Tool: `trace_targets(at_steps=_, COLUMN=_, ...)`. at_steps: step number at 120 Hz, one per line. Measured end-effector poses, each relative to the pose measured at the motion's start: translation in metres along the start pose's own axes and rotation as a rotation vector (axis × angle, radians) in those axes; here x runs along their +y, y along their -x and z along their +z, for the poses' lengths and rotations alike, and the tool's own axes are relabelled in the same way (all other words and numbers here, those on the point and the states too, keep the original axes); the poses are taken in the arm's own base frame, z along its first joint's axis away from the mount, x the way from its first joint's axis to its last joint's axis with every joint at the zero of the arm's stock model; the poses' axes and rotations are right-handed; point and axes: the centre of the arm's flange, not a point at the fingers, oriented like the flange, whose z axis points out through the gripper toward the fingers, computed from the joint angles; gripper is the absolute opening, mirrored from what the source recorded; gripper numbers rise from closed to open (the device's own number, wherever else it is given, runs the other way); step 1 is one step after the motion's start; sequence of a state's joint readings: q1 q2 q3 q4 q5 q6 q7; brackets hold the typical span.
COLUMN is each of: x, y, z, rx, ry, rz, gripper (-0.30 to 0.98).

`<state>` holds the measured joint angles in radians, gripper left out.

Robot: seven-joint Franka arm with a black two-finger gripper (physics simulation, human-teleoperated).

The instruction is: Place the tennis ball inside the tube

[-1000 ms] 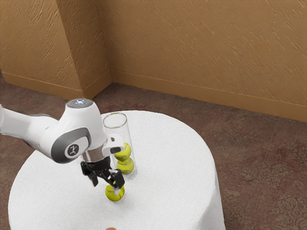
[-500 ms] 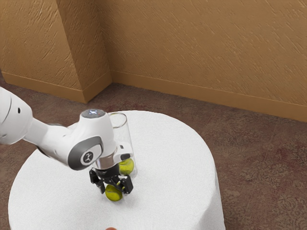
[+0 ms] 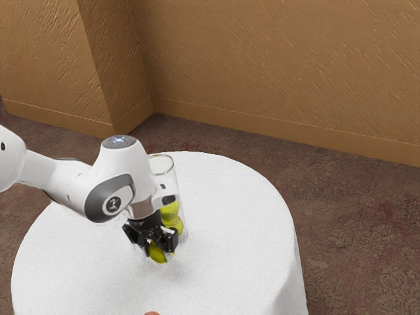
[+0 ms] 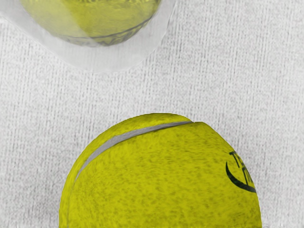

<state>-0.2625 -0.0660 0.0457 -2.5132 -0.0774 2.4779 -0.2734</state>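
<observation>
Claw: the black gripper [image 3: 157, 250] is pinching the tennis ball [image 3: 157, 254] between its two fingers.
Ball's place: low between the fingertips, seemingly just off the white table [image 3: 236, 223].
Tube: the clear tube [image 3: 168, 174] stands beside the claw, near but apart from the held ball, its mouth above the fingertips; two balls [image 3: 170, 209] are stacked inside.
Lift: should go straight up with a steady squeeze, until the ball's underside passes the rim; moving across sooner could knock the tube over.
Release: best centred above the mouth, fingers clear of the rim.
Ball's facing: pale seam [image 4: 123, 138] toward the tube; round, no long axis.
Tube's axis: upright, mouth up.
</observation>
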Motion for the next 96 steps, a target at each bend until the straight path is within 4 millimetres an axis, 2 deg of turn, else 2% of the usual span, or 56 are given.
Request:
trace_targets(at_steps=18, x=0.016, y=0.012, z=-0.047, rx=0.051, ry=0.025, rz=0.031, gripper=0.24)
trace_targets(at_steps=38, x=0.016, y=0.024, z=-0.095, rx=0.097, ry=0.045, rz=0.036, gripper=0.24)
trace_targets(at_steps=59, x=0.013, y=0.033, z=-0.132, rx=0.132, ry=0.045, rz=0.049, gripper=0.24)
trace_targets(at_steps=85, x=0.015, y=0.028, z=-0.191, rx=0.164, ry=0.019, rz=0.071, gripper=0.24)
trace_targets(at_steps=96, x=0.014, y=0.019, z=-0.214, rx=0.162, ry=0.005, rz=0.068, gripper=0.24)
